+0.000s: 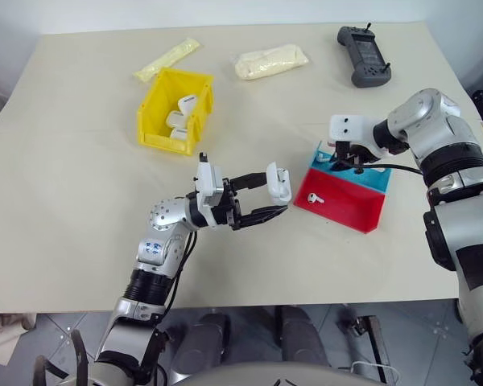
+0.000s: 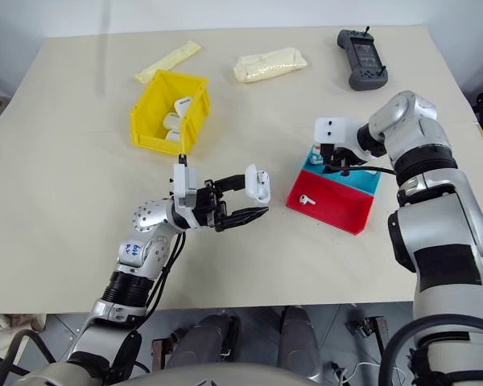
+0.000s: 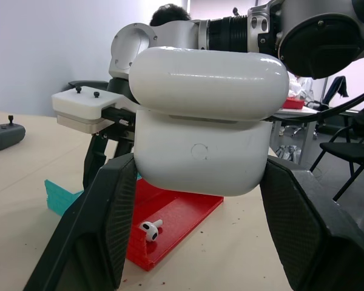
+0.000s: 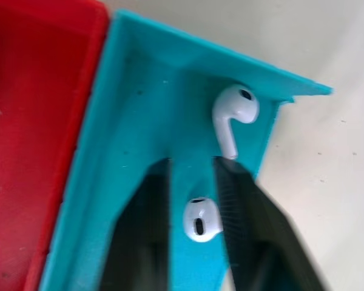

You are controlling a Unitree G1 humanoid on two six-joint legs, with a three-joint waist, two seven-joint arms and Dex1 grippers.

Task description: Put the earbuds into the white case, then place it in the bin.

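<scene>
Teal tray: earbud [image 4: 201, 222] between right fingers [image 4: 239, 200]

You are working in what looks like a robot lab or test room, not a home. The table [image 1: 80, 241] is a plain beige worktop with nothing domestic on it, and a black handheld controller [image 1: 364, 55] lies at its far edge. In the left wrist view you can see a bare pale wall [image 3: 48, 54], black chairs [image 3: 346, 163] standing about, and another table [image 3: 297, 112] behind with small items on it. A person's head [image 3: 170, 12] shows just above the robot arm there. The floor under the table is grey tile [image 1: 322, 322].
</scene>
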